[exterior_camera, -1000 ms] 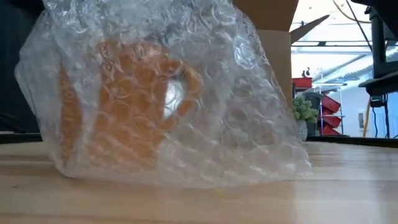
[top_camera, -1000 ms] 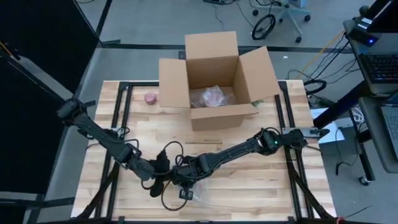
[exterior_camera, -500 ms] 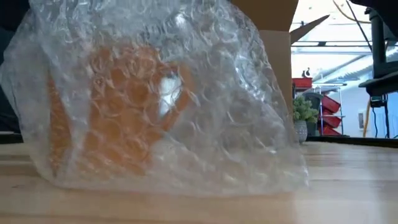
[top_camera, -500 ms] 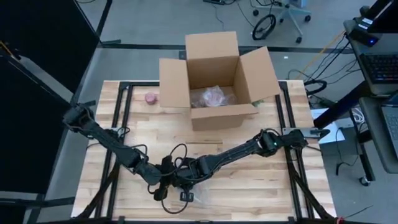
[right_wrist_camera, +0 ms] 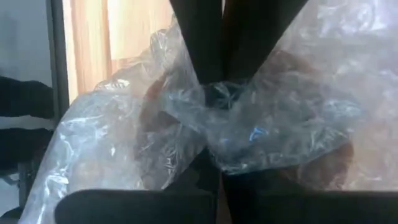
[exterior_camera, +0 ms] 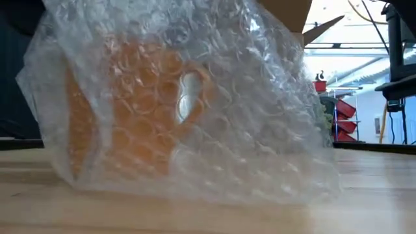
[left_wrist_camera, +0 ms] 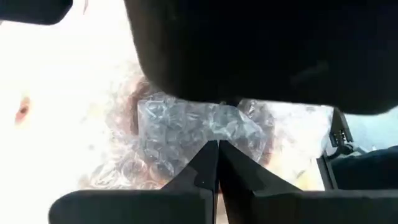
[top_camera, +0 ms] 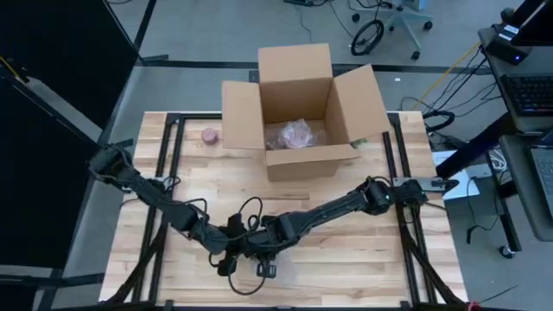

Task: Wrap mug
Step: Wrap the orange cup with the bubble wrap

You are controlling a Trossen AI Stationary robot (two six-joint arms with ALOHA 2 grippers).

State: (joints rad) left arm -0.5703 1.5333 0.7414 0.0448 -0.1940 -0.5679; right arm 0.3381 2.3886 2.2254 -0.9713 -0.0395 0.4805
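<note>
An orange mug [exterior_camera: 130, 110] stands on the table near its front edge, inside a loose sheet of clear bubble wrap [exterior_camera: 260, 130] that bulges toward the right in the low view. The mug's handle [exterior_camera: 195, 97] shows through the wrap. My left gripper [top_camera: 235, 250] and my right gripper [top_camera: 261, 245] meet over the bundle at the front centre, both shut on the wrap. In the high view the arms hide most of the bundle. My left gripper [left_wrist_camera: 217, 149] pinches a bunched part of the bubble wrap [left_wrist_camera: 205, 127] between its two shut fingers, coming in from the table's left. My right arm hides the rest of the hold. My right gripper [right_wrist_camera: 217, 174] pinches gathered, crumpled bubble wrap [right_wrist_camera: 233, 146] between its fingers, coming from the table's right. The left fingers [right_wrist_camera: 205, 43] close on the same bunch from the opposite side. The bundle's bottom rests on the table.
An open cardboard box [top_camera: 259, 117] stands at the table's far middle with a wrapped item [top_camera: 294, 136] inside. A small pink thing [top_camera: 208, 136] lies left of the box. Cables [top_camera: 242, 207] loop beside the grippers. Bare wood lies to the right.
My left gripper has moved toward the table's right and near edge, up to my right gripper. The wrapped mug tipped and shifted a little, then came back upright, and the wrap has spread farther to the right in the low view.
</note>
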